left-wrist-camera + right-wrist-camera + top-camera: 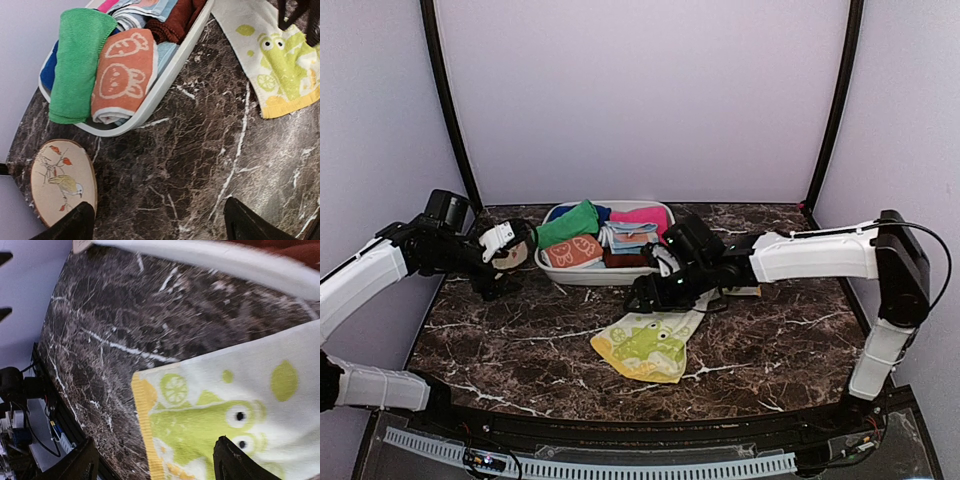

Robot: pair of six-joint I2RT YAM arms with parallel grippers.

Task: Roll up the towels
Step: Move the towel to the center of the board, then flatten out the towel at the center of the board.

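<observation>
Printed cream towel (645, 345) lies flat on the bench at lower centre of the top view, its long axis slanting up-right, under your nearer right fingers (75, 467), spread and empty; left fingers (75, 225), also spread, sit far left.

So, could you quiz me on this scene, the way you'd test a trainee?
1. True or false: the green towel lies flat on the table.
2. The cream towel is: A) rolled up, B) spread on the table, C) lifted in the air.
3. Fill in: the left end effector and right end effector both have their jaws ____.

Key: 1 false, it sits in the tub; 2 B; 3 open.
</observation>
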